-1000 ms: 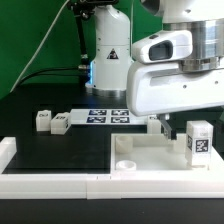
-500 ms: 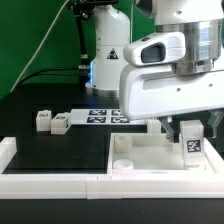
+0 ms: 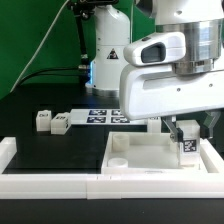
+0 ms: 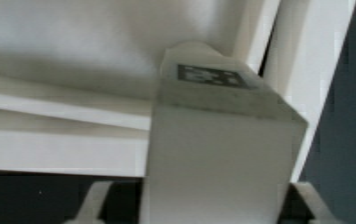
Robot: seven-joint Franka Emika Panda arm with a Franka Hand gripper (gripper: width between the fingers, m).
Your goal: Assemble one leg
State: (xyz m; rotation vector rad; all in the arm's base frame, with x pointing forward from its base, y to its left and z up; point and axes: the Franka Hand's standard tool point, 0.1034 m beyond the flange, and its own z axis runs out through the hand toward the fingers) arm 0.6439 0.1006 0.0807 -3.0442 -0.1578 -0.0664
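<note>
Your arm [image 3: 165, 75] is over the white panel [image 3: 140, 152], which has slid toward the exterior view's left. The claw [image 3: 188, 138] now clamps the upright leg [image 3: 187, 146] standing on that panel, so you are probably ready to screw it in.

Frontal exterior and close wrist view share the leg [image 3: 188, 143].

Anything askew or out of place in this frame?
The white panel sits askew, off the frame's corner. The leg stands upright on the white panel, between the fingers of the pincer. The three other legs sit beside the marker board.
</note>
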